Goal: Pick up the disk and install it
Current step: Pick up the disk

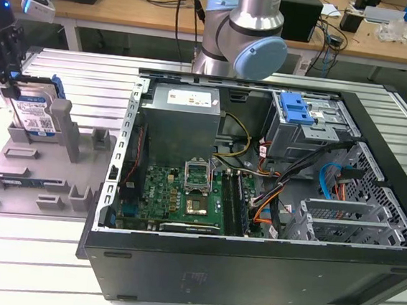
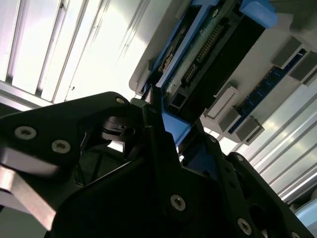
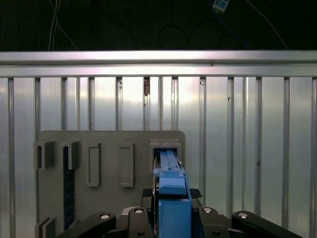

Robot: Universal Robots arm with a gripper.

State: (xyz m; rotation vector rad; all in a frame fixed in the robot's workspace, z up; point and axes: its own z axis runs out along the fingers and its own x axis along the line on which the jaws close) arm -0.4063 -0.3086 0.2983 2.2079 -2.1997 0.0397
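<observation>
Hanging the gripper [image 1: 10, 83] at the exterior view's left, well apart from the open computer case [image 1: 250, 269]. Pinching fingers [image 2: 156, 129] narrowly shut against both sides of the blue frame of the disk [image 1: 35, 116], judging by both wrist views. Holding it upright on edge, seated in a slot of the grey holder tray [image 1: 42, 180] on the ribbed metal table [image 1: 74, 75].

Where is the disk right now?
At the exterior view's left, the disk stands on edge in the grey fixture tray, outside the computer case, with the gripper at its upper edge.
</observation>
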